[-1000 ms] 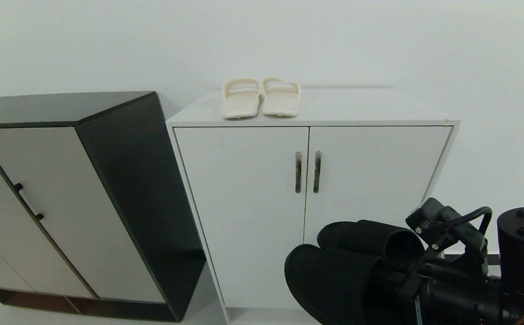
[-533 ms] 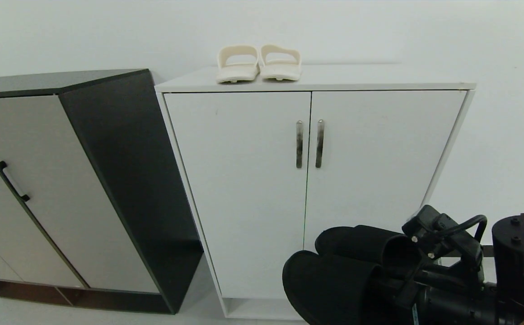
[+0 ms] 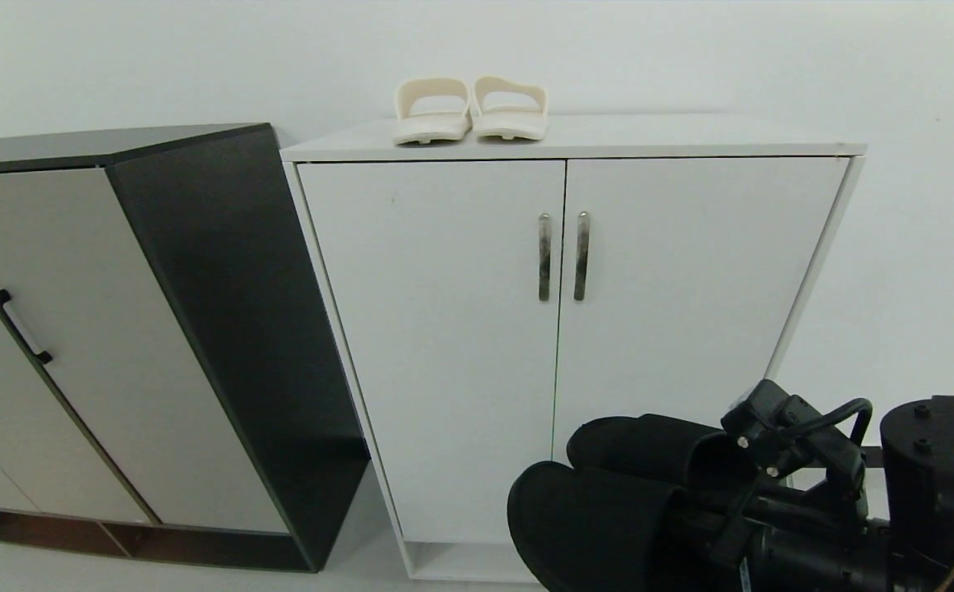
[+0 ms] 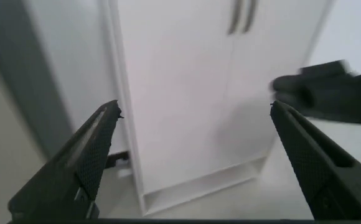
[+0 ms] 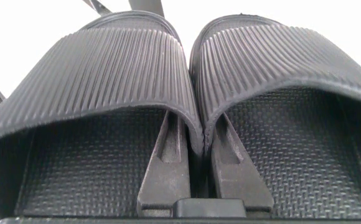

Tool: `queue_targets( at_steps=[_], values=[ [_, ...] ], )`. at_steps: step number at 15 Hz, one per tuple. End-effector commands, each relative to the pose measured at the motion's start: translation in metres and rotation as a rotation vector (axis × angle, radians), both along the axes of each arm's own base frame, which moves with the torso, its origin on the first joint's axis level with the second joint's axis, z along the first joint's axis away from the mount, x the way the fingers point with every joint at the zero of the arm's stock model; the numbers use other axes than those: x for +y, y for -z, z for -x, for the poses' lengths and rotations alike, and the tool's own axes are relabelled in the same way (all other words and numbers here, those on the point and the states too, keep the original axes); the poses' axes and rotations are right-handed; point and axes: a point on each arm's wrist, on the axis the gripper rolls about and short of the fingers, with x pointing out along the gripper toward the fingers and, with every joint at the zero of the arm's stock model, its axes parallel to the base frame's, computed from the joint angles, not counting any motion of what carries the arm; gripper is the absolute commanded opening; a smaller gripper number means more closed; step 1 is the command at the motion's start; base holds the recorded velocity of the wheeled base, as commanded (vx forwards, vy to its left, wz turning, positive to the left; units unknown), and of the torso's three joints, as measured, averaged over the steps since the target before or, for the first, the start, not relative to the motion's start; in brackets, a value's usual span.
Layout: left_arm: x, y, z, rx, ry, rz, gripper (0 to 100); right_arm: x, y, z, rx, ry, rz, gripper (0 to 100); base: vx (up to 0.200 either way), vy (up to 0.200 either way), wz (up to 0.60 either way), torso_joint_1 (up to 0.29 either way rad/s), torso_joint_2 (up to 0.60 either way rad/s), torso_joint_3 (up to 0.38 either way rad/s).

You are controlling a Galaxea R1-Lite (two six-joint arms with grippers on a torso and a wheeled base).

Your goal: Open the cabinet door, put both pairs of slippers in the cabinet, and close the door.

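**A:** The right gripper (image 5: 196, 127) is clamped on the black slippers (image 3: 608, 501). One finger sits inside each, pinching their inner walls together, low in front of the white cabinet (image 3: 650, 148).

**B:** Its doors (image 3: 444, 345) are shut, handles (image 3: 561, 256) side by side. The cream slippers (image 3: 470, 109) sit on top. The left gripper (image 4: 194, 111) gapes wide, holding nothing.

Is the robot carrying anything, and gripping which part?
Yes: the right end effector pinches the black slippers by their touching inner strap walls, one finger inside each. The left end effector is open and empty.
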Motion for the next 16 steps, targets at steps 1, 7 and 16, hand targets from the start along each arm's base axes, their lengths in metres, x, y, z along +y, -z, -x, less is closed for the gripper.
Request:
queue_targets(
  at_steps=[1,7,16],
  values=[
    [-0.004,-0.031,-0.040,0.065,0.120,0.002,100,-0.001,-0.003,0.000,-0.010,0.000,-0.007,0,0.000,0.000,0.00,0.002,0.09,0.061],
    [-0.054,-0.065,-0.098,0.116,0.371,-0.027,100,-0.001,-0.005,0.002,-0.016,-0.007,-0.018,0,0.000,0.000,0.00,0.001,0.01,0.007],
    [-0.172,-0.075,-0.183,0.125,0.562,-0.052,100,0.004,-0.002,0.003,-0.015,-0.025,-0.017,0,0.000,0.000,0.00,0.000,0.00,0.000]
  ],
)
